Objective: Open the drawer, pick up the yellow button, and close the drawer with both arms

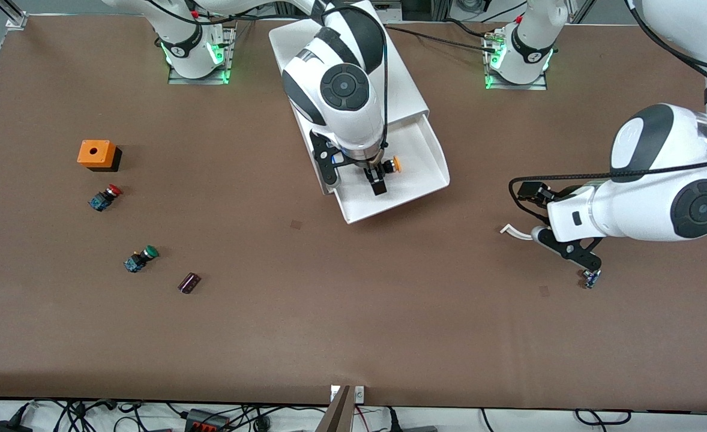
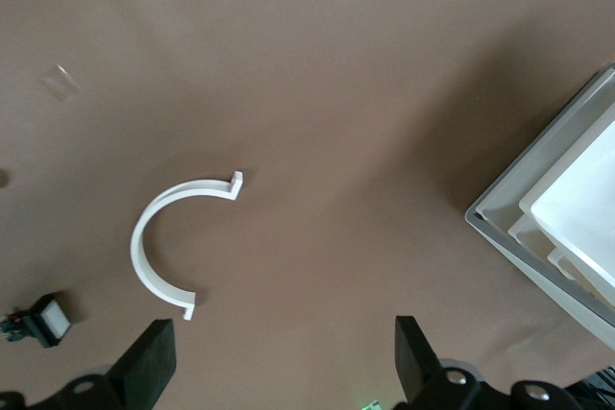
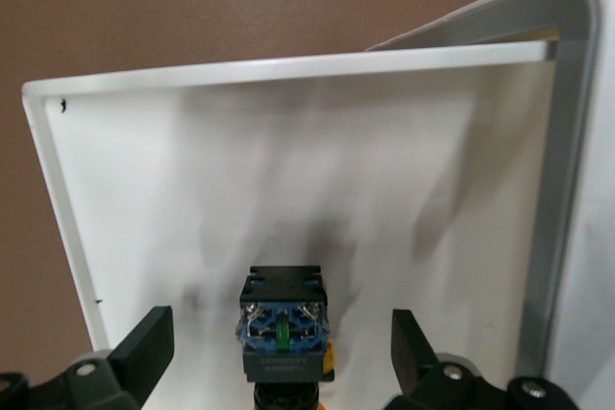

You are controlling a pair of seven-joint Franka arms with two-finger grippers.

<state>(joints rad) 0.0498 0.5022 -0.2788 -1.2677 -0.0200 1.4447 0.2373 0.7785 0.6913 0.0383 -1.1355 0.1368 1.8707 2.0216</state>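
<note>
The uppermost drawer (image 1: 421, 157) is pulled out of the white cabinet (image 1: 403, 90) toward the front camera. The orange-capped button (image 1: 395, 164) lies inside it on the tray floor. My right gripper (image 1: 378, 180) hangs over the open drawer with its fingers open. In the right wrist view the button (image 3: 282, 324) sits between the two open fingers (image 3: 144, 343) without touching them, on the drawer's white floor (image 3: 192, 189). My left gripper (image 1: 575, 258) is open and empty, high over the bare table at the left arm's end. In the left wrist view it (image 2: 279, 367) shows only brown table between its fingers.
A white C-shaped piece (image 1: 512, 231) (image 2: 163, 247) and a small blue part (image 1: 590, 279) lie by the left gripper. Toward the right arm's end lie an orange box (image 1: 97, 154), a red-capped button (image 1: 106, 197), a green-capped button (image 1: 141, 258) and a dark small block (image 1: 188, 282).
</note>
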